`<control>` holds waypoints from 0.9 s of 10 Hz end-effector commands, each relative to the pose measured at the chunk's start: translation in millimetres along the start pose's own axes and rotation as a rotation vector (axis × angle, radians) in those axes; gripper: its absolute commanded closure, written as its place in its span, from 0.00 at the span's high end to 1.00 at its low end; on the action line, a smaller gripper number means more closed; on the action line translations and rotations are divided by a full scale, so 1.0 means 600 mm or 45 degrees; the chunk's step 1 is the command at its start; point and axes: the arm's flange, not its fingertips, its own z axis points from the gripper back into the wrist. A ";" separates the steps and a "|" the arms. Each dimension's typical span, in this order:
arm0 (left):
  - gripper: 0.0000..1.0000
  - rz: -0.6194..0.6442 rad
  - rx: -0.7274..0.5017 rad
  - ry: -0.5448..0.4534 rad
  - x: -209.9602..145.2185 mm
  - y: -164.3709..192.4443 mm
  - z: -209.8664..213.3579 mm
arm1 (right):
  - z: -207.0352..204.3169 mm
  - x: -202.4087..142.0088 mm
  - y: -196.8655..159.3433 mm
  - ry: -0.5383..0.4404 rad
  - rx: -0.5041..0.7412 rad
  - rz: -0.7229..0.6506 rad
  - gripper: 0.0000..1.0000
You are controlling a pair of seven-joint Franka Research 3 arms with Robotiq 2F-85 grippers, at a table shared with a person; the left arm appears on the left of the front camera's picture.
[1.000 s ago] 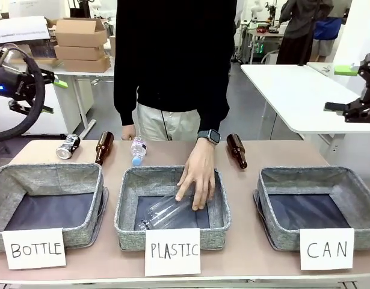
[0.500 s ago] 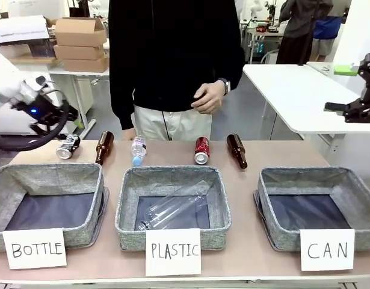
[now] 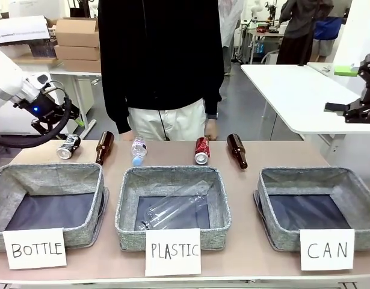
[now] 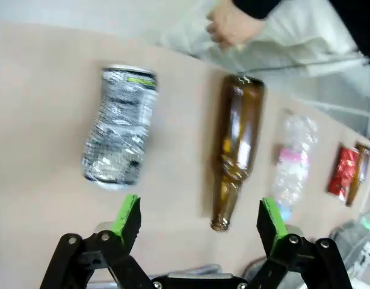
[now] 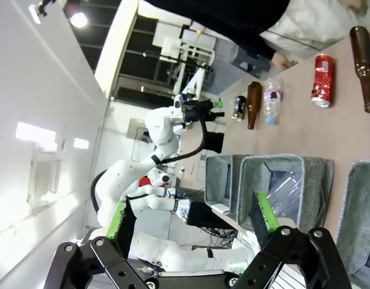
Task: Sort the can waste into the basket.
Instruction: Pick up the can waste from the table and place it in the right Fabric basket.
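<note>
**Supervisor:** Step in hand?

**Operator:** I judge it the approach to the crushed silver can (image 4: 120, 123). My left gripper (image 4: 198, 217) hovers spread above the table, centred nearer the brown bottle (image 4: 236, 144) just beside it. I should shift over the can, set the pads across its dented body, and stay clear of the glass.

**Supervisor:** Count?

**Operator:** Two cans: silver far left, red can (image 3: 201, 150) mid-table, both outside the CAN basket (image 3: 305, 173). Two brown bottles, two clear plastic bottles (image 3: 138, 150), three baskets. My right gripper (image 5: 192, 211) is spread, empty.

Brown btl (image 3: 103, 147) just beyond BOTTLE basket (image 3: 46, 172), clear btl (image 3: 172, 208) lying in PLASTIC basket (image 3: 172, 175)
</note>
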 end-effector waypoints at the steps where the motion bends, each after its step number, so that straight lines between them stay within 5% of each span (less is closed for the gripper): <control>1: 1.00 0.118 0.285 -0.053 0.071 0.016 -0.023 | -0.005 0.005 0.001 -0.012 0.033 0.036 1.00; 4: 1.00 0.088 0.434 0.034 0.099 0.027 -0.072 | -0.005 0.005 0.001 -0.012 0.033 0.036 1.00; 9: 1.00 -0.032 0.393 0.180 0.129 0.020 -0.156 | -0.005 0.005 0.001 -0.012 0.033 0.036 1.00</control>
